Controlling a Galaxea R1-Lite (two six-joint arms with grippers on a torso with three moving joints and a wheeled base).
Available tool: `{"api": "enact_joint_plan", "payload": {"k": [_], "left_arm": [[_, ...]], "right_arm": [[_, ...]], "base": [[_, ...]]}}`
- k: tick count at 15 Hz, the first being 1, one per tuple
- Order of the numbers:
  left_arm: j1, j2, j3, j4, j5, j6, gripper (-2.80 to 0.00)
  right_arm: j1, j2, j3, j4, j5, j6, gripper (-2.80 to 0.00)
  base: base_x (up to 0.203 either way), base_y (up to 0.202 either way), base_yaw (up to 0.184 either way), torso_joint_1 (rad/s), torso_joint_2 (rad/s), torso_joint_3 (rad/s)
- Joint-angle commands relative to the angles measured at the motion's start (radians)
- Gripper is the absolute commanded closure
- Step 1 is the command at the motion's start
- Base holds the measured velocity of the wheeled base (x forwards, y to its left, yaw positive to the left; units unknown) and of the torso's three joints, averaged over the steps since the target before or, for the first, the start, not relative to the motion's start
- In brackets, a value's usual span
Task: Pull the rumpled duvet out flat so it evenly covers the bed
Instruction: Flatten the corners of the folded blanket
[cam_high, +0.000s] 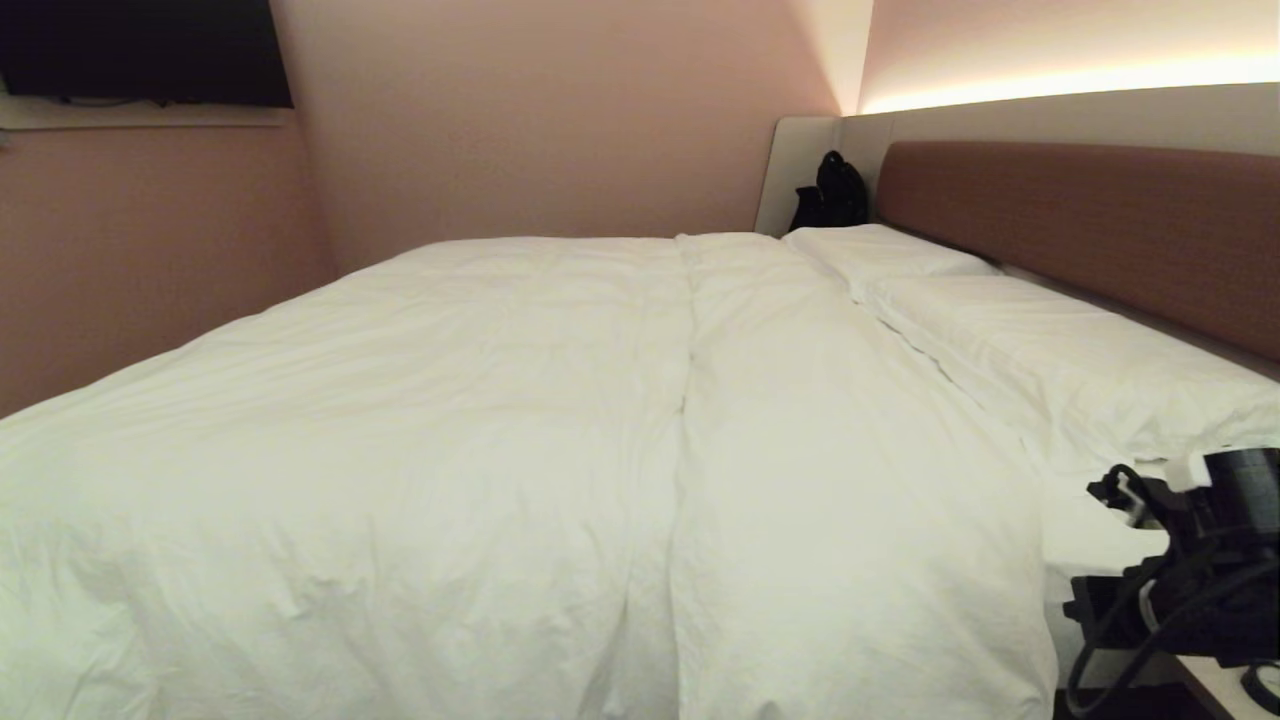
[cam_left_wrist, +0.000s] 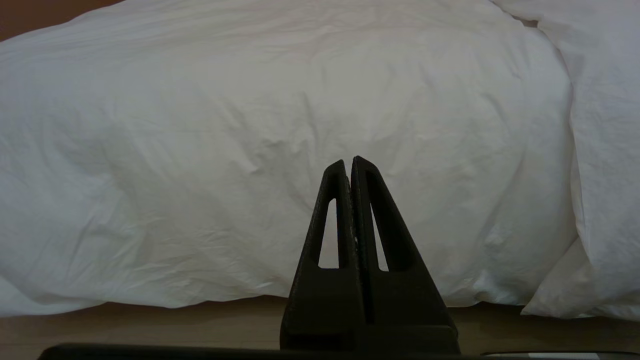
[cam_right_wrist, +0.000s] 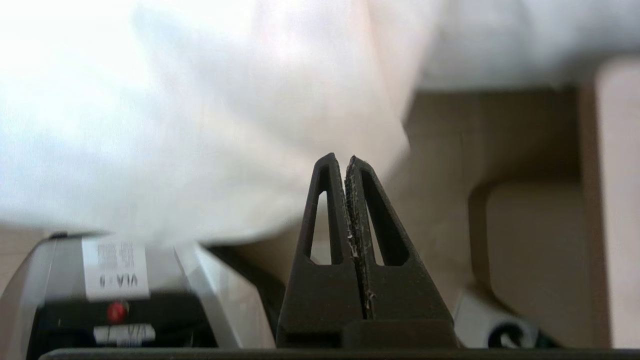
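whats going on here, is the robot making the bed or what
A two-armed robot faces a bed with a puffy white duvet spread over most of it, softly wrinkled, with a long fold line running down its middle. Two pillows lie along the reddish-brown headboard. Neither claw holds any cloth: the left claw is shut and points at the duvet's hanging edge, and the right claw is shut too, near the duvet's corner at the bed's side. Only the right arm shows in the head view.

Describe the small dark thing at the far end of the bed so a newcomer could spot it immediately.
Start at the reddish-brown headboard along the bed's right side. Follow it to its far end, past the far pillow, where a pale panel meets the corner. The black bag-like object there is the only dark item among white bedding.
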Motion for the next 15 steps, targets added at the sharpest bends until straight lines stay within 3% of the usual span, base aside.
{"api": "enact_joint_plan", "payload": {"k": [1, 8, 12, 13, 15], "left_arm": [[0.000, 0.001, 0.000, 0.001, 0.000, 0.001, 0.00], [0.000, 0.001, 0.000, 0.001, 0.000, 0.001, 0.00], [0.000, 0.001, 0.000, 0.001, 0.000, 0.001, 0.00], [0.000, 0.000, 0.000, 0.001, 0.000, 0.001, 0.00], [0.000, 0.001, 0.000, 0.001, 0.000, 0.001, 0.00]], "right_arm": [[-0.003, 0.226, -0.110, -0.131, 0.004, -0.004, 0.00], [-0.029, 0.270, -0.284, -0.156, 0.004, -0.001, 0.00], [-0.030, 0.264, -0.279, -0.157, 0.005, 0.002, 0.00], [-0.029, 0.259, -0.282, -0.157, 0.005, 0.001, -2.80], [-0.028, 0.259, -0.290, -0.159, 0.011, -0.002, -2.80]], "base": [[0.000, 0.000, 0.000, 0.000, 0.00, 0.000], [0.000, 0.000, 0.000, 0.000, 0.00, 0.000], [0.000, 0.000, 0.000, 0.000, 0.00, 0.000], [0.000, 0.000, 0.000, 0.000, 0.00, 0.000], [0.000, 0.000, 0.000, 0.000, 0.00, 0.000]]}}
